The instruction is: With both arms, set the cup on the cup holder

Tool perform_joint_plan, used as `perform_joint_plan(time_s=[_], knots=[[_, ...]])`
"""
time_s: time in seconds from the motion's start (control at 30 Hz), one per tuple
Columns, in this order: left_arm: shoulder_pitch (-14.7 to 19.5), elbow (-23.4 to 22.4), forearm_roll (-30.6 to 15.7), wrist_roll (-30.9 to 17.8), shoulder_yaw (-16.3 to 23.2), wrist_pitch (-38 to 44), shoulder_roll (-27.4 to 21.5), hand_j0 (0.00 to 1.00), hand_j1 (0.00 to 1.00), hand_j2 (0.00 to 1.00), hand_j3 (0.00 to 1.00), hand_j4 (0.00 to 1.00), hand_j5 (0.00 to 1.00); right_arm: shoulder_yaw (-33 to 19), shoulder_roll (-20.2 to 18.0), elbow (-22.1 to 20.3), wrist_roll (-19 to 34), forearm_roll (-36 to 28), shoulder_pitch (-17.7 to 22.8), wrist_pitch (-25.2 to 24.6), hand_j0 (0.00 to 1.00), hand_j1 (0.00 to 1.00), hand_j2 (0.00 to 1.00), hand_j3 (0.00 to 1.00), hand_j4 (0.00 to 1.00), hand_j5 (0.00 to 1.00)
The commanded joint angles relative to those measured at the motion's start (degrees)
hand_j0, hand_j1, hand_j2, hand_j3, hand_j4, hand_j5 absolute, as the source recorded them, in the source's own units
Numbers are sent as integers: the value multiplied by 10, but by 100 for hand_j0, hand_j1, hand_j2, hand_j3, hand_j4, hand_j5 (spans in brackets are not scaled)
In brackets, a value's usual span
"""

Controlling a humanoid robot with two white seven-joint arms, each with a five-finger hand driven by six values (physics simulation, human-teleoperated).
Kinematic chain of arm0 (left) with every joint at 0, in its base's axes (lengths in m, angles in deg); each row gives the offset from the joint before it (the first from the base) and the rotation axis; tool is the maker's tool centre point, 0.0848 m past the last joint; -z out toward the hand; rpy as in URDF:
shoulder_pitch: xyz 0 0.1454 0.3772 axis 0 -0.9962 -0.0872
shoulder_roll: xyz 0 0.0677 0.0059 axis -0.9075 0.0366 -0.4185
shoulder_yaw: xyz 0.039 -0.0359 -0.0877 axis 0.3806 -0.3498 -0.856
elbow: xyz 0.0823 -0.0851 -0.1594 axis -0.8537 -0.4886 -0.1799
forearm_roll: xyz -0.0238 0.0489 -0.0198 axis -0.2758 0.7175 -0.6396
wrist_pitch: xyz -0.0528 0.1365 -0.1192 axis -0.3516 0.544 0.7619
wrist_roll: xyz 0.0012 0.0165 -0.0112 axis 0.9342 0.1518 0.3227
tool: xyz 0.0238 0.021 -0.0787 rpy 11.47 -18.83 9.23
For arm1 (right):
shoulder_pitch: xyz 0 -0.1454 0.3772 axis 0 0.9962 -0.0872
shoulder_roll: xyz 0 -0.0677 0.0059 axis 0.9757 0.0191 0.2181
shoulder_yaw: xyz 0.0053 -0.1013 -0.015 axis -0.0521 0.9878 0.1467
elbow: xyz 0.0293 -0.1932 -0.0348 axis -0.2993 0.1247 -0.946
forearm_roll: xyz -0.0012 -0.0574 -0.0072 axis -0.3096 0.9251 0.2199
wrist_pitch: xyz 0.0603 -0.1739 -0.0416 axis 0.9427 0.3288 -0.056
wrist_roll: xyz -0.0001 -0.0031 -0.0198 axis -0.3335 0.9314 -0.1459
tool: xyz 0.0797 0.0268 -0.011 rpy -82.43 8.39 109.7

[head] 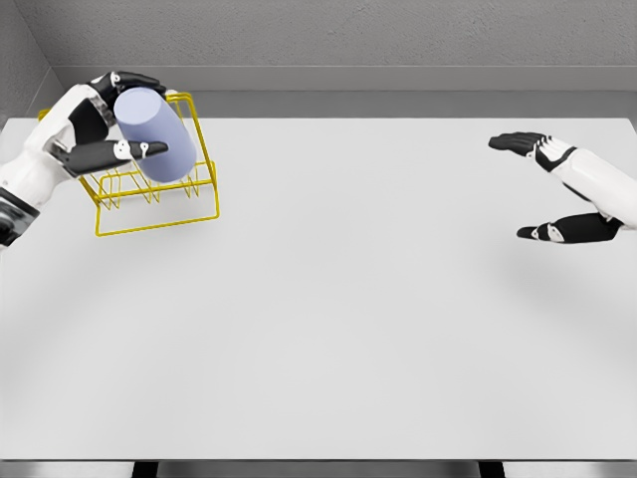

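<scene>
Grey walls back a wide white desk (348, 319) that fills most of the view. At its far left corner stands a yellow wire holder (199, 195). Over the holder, tilted, hangs a pale blue cup (154, 134), gripped by the left hand (100, 124), whose fingers (134, 149) wrap round it from the left. Well apart, at the right edge, the right hand (562, 189) hovers above the desk, fingers spread and holding nothing.

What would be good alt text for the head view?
The left hand holds a lavender cup tilted over a yellow wire cup holder at the far left of a white table. The right hand hovers open at the right edge.
</scene>
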Motion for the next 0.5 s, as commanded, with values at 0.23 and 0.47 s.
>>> perform_joint_plan(time_s=[0.23, 0.47], knots=[[4, -2, 14, 1, 3, 1, 0, 100, 100, 100, 100, 100, 100, 0, 0, 0, 0, -5, 1, -2, 100, 100, 100, 100, 100, 100], [6, -8, 15, 2, 3, -1, 2, 100, 100, 100, 100, 100, 100, 0, 0, 0, 0, -5, 0, -2, 100, 100, 100, 100, 100, 100]])
